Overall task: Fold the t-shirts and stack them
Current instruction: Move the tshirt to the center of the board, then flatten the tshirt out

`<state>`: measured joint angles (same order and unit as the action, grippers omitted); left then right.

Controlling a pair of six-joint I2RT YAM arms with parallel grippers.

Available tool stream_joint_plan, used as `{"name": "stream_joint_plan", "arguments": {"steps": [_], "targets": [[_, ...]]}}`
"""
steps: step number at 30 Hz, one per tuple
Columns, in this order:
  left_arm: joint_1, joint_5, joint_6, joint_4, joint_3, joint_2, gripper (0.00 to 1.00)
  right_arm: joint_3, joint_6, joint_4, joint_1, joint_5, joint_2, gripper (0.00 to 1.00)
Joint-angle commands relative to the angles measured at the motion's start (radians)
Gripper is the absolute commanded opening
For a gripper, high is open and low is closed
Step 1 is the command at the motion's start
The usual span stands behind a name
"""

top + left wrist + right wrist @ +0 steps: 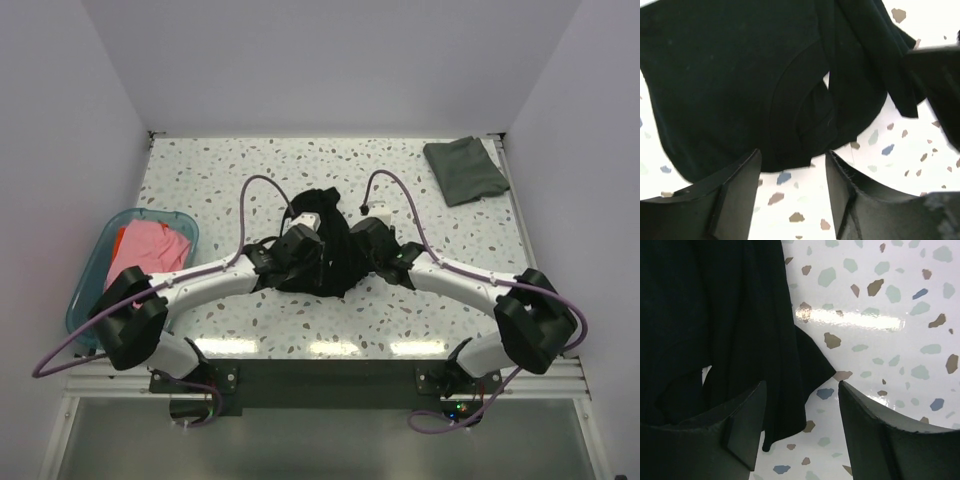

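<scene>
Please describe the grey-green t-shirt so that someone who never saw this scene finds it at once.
Look at the speckled table, then at its far right corner. There lies the grey-green t-shirt, folded flat. The black t-shirt is crumpled in the middle, and the pink one sits in the teal tub on the left.

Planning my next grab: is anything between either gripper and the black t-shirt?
Nothing visible. The left gripper and right gripper both hang open right at the edge of the black t-shirt, with only bare speckled table around it.
</scene>
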<state>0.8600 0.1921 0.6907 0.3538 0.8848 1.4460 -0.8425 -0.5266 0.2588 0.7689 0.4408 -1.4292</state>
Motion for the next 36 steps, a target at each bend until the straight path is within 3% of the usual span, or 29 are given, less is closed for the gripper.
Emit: {"name": "stream_joint_plan", "arguments": {"steps": [1,8,11,16,21,28,36], "targets": [[0.002,0.049,-0.039,-0.116,0.068,0.056,0.61,-0.035,-0.030,-0.093,0.001,-0.043,-0.036,0.62],[0.002,0.145,-0.048,-0.093,0.204,0.212,0.59,-0.021,-0.068,-0.096,0.003,-0.071,-0.079,0.54],[-0.001,0.158,-0.049,-0.090,0.221,0.255,0.54,-0.017,-0.072,-0.101,0.001,-0.070,-0.089,0.41],[-0.012,0.162,-0.049,-0.093,0.229,0.297,0.33,-0.040,-0.061,-0.058,-0.020,-0.040,-0.089,0.15],[-0.048,0.171,-0.051,-0.087,0.223,0.261,0.14,-0.040,-0.044,-0.040,-0.075,-0.056,-0.063,0.02],[-0.133,0.201,-0.053,-0.035,0.198,0.093,0.07,-0.072,-0.007,0.022,-0.134,-0.008,-0.004,0.00],[-0.312,0.288,-0.033,0.089,0.122,-0.208,0.06,-0.173,0.043,0.138,-0.341,-0.007,0.140,0.00]]}}
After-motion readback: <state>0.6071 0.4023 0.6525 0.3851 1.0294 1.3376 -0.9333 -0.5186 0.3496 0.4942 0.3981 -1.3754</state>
